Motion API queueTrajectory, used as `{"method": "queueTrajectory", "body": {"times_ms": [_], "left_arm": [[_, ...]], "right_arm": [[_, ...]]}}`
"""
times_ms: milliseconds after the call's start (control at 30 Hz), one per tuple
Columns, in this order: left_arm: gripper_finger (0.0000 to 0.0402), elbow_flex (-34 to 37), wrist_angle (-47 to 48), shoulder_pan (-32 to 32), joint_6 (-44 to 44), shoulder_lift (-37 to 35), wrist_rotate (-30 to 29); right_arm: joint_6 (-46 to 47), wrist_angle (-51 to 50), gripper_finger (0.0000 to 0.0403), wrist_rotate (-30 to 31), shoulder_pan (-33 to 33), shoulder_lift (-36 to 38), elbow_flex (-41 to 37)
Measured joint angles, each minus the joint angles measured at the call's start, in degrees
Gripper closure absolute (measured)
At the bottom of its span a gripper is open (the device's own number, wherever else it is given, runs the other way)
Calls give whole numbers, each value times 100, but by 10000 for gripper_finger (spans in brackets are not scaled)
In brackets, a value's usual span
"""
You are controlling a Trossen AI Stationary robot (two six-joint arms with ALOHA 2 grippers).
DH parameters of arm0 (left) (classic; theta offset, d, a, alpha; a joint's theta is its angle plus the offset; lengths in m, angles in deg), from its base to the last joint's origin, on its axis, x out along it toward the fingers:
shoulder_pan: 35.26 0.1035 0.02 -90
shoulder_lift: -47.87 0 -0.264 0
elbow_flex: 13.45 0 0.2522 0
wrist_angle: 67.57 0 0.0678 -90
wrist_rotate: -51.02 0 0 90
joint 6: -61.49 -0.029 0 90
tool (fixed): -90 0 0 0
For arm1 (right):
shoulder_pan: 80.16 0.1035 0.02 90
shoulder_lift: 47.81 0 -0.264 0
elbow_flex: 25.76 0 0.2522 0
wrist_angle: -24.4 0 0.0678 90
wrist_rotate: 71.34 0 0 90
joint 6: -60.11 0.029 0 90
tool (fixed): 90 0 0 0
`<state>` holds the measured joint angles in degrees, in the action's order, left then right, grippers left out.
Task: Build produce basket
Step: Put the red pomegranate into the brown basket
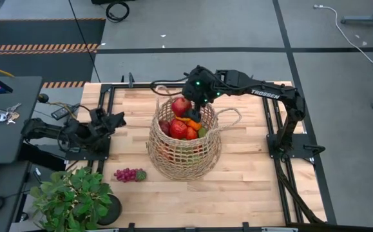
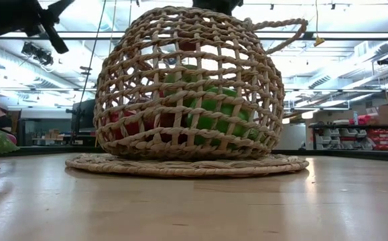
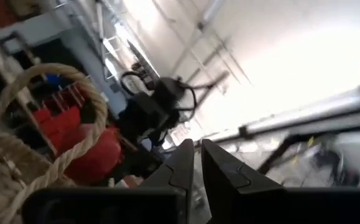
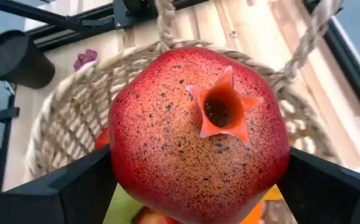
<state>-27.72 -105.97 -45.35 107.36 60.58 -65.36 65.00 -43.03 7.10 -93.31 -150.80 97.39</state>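
Over the basket (image 1: 185, 145) mid-desk, right hand (image 1: 185, 107) clamps a pomegranate (image 4: 198, 134); several produce pieces already inside. Grapes (image 1: 128, 174) remain on desk, apparently last. Left hand (image 1: 116, 120) moving, fingers together.

Bright even overhead light, ceiling glare washing out the low view, left wrist view blurred, soft shadows

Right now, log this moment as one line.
right tool: holds pomegranate over basket | left tool: shut, moving at table's left | grapes: on table
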Motion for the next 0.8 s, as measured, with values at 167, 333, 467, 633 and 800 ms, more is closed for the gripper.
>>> {"method": "queueTrajectory", "body": {"times_ms": [167,333,467,633,800], "left_arm": [[363,-306,637,2,443,55,-407],[372,-1291,2758,86,-130,323,-404],[383,-2024,3947,316,-160,860,-372],[389,-2702,4350,554,-344,1873,40],[390,-3354,4356,675,-452,2853,557]], "right_arm": [[488,41,5,153,112,1,0],[545,60,5,461,191,1,0],[524,68,5,492,195,1,0],[432,-57,5,510,189,2,0],[129,-270,5,501,181,66,0]]}}
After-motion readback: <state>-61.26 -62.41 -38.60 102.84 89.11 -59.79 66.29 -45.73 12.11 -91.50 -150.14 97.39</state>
